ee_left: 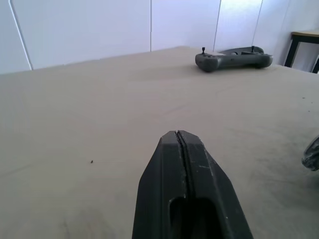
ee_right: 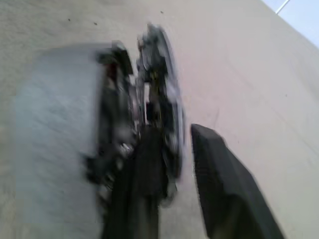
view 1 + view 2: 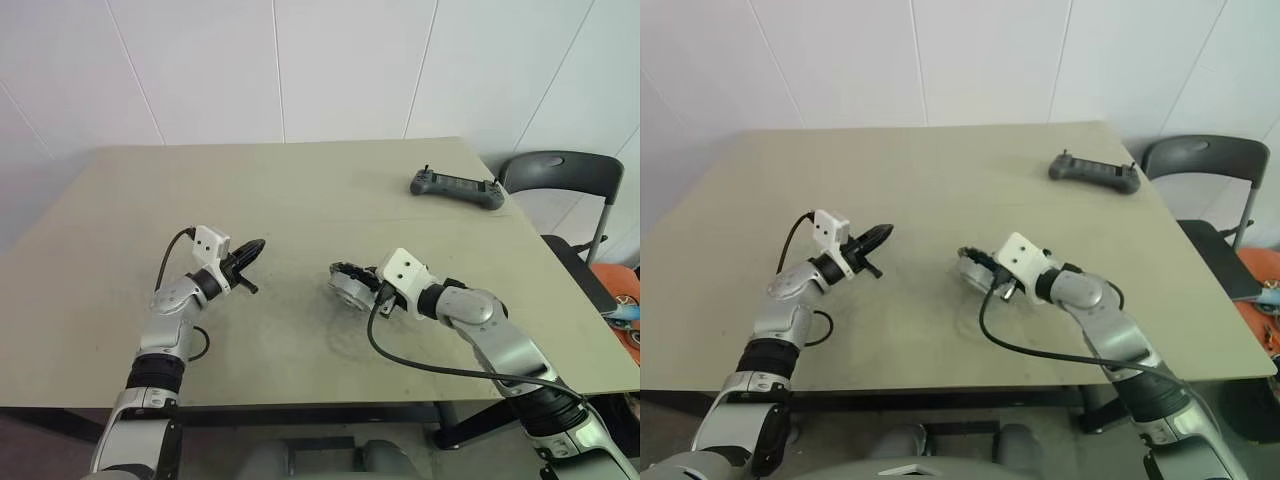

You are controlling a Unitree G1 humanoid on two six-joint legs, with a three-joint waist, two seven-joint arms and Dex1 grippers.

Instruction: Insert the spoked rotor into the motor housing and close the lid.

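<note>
The motor housing (image 3: 347,284) is a round grey puck tilted up on its edge near the middle of the table (image 3: 300,190). The right wrist view is blurred. It shows a dark round part (image 2: 113,114) with a silvery disc (image 2: 160,74) upright against it; this disc looks like the spoked rotor. My right gripper (image 3: 364,290) is at these parts. One finger (image 2: 142,189) lies across them and the other (image 2: 224,184) stands apart from the disc, so the jaws are open. My left gripper (image 3: 250,252) is shut and empty, hovering to the left of the housing.
A black handheld controller (image 3: 457,187) lies at the far right of the table, seen too beyond my left gripper (image 1: 233,58). A dark chair (image 3: 565,180) stands past the table's right edge. Cables trail from both wrists.
</note>
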